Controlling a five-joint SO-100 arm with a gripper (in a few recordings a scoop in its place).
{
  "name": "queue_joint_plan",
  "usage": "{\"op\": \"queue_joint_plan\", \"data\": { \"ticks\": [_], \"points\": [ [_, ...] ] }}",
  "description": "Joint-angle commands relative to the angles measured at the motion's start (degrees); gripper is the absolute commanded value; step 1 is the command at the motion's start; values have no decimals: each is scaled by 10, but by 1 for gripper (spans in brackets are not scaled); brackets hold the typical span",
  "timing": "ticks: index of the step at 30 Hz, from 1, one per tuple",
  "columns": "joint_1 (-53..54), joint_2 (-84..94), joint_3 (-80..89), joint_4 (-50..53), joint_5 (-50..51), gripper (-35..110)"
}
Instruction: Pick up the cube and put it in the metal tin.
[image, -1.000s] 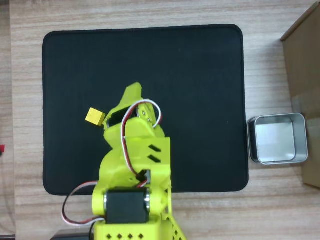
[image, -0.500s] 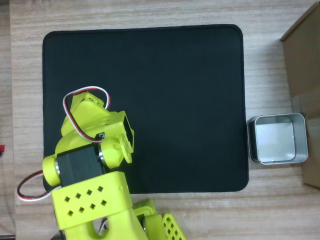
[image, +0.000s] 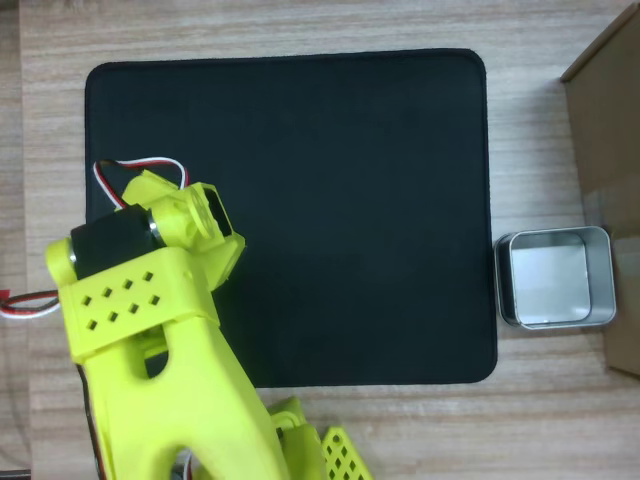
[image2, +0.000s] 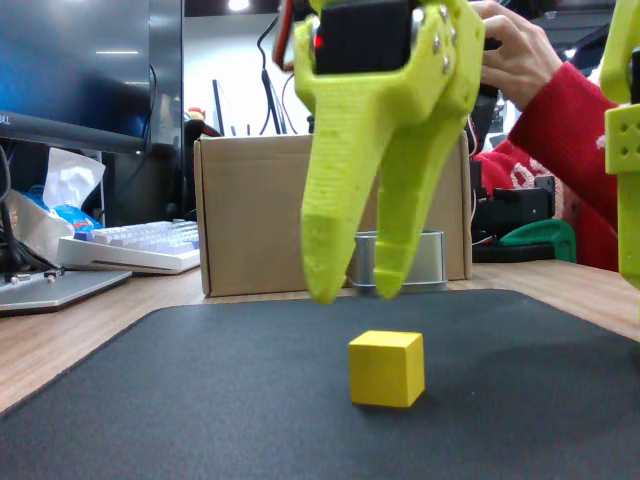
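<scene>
The lime-yellow claw (image2: 362, 290) hangs above the black mat (image2: 300, 400) in the fixed view, its two fingers pointing down and spread a little, nothing between them. The small yellow cube (image2: 386, 368) sits on the mat just below the fingertips and slightly to their right, apart from them. Behind the mat stands a brown cardboard box (image2: 250, 210), and the metal tin (image2: 430, 262) peeks out past the fingers. In the overhead view the tin (image: 555, 277) rests on the wooden counter (image: 300, 30) just off the mat's right edge, beside the box (image: 610, 120).
</scene>
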Motion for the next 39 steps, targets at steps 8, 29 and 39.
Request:
{"op": "queue_joint_plan", "data": {
  "ticks": [8,29,39],
  "points": [
    [-21,-21,33,-33,-10,30],
    [-14,-30,95,-105,-22,8],
    [36,76,102,-100,4,1]
  ]
}}
